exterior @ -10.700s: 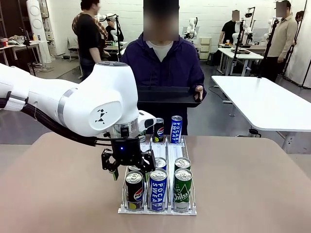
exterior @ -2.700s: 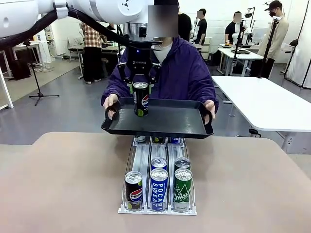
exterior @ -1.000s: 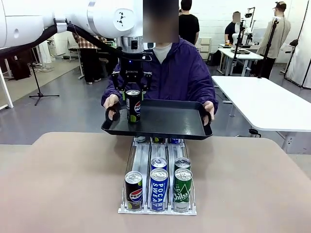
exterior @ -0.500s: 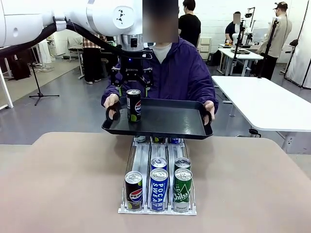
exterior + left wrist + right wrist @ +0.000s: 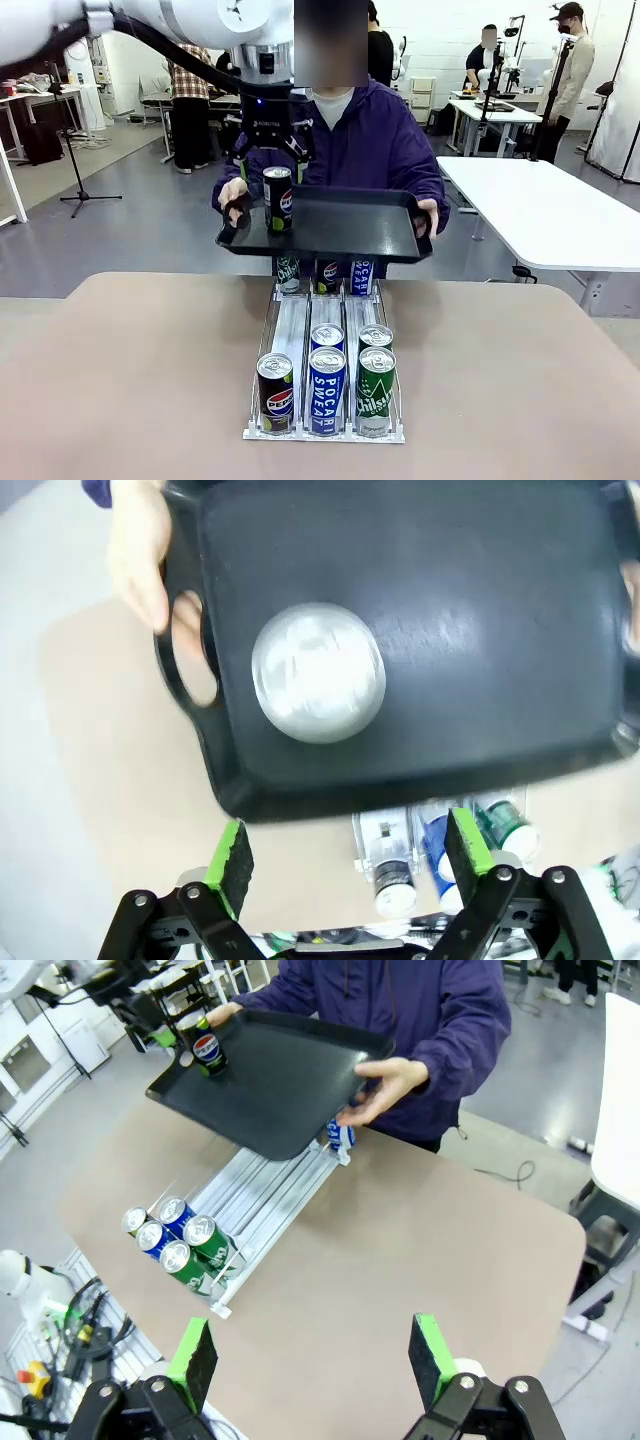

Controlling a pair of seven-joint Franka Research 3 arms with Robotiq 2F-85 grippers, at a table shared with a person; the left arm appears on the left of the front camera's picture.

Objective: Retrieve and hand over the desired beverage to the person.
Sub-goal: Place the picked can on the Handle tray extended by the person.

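Front view: the robot's left claw (image 5: 276, 160) hangs wide open and empty directly above the upright black Pepsi can (image 5: 277, 200), which stands at the left end of the black plastic tray (image 5: 350, 225) held by the purple-jacketed person (image 5: 370, 140).

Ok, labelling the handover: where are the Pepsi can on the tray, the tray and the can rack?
Pepsi can (image 5: 277, 200), front view, its logo side.
Tray (image 5: 330, 252), front view, its near wall.
Can rack (image 5: 292, 322), front view, its bare left lane.
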